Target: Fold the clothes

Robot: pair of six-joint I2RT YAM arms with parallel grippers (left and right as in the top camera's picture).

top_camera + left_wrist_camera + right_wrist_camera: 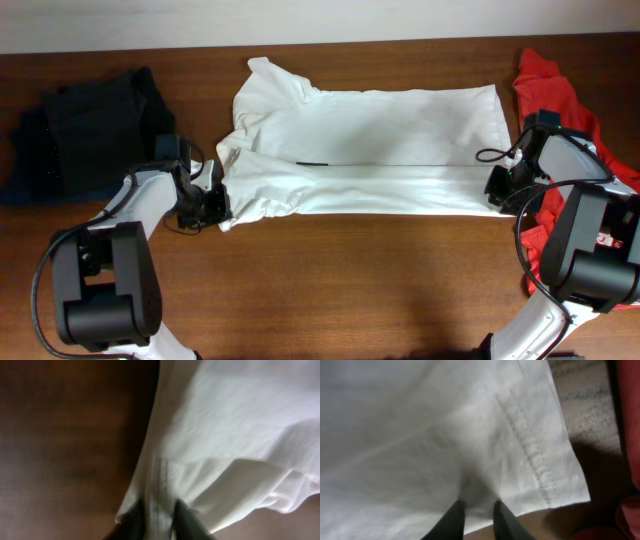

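The white T-shirt (370, 150) lies across the middle of the table, folded lengthwise, collar end to the left and hem to the right. My left gripper (212, 203) is closing on its front left corner, with a stitched edge of the white T-shirt (160, 510) between its fingers (159, 521). My right gripper (497, 188) is closing on the front edge near the hem corner; the white T-shirt (470, 450) fills the right wrist view, with the fingers (477, 510) closing on it. The red T-shirt (550, 85) lies crumpled at the right, partly under my right arm.
A dark garment pile (85, 125) lies at the back left. Bare wooden table (350, 280) lies in front of the shirt. The red cloth (627, 420) sits just right of the hem corner.
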